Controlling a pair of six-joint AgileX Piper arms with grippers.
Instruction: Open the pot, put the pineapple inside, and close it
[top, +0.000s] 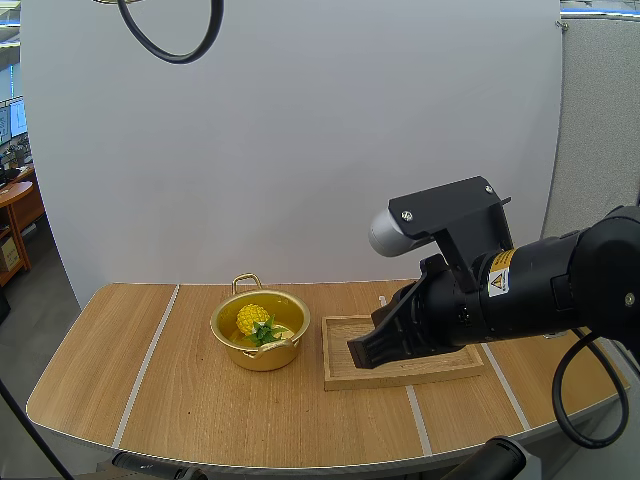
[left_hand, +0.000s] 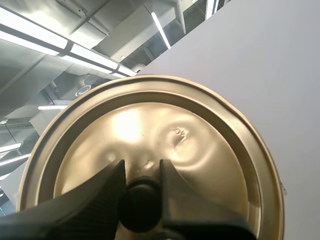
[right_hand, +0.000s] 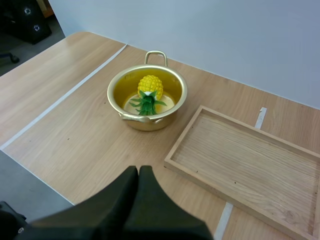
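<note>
A gold pot (top: 260, 335) stands uncovered on the table with a yellow pineapple (top: 254, 320) inside, its green leaves toward the near rim. The right wrist view looks down on the same pot (right_hand: 147, 97) and pineapple (right_hand: 150, 87). My right gripper (top: 364, 352) hovers above the wooden tray (top: 400, 370), shut with nothing in it; its fingers (right_hand: 138, 176) lie together as one wedge. My left gripper (left_hand: 141, 175) is shut on the black knob (left_hand: 140, 204) of the gold lid (left_hand: 150, 145), whose top face is turned to the camera, held up off the table.
The empty wooden tray (right_hand: 250, 167) lies right of the pot. Pale tape lines (top: 145, 365) cross the wooden table. The table's far left end and front strip are bare wood.
</note>
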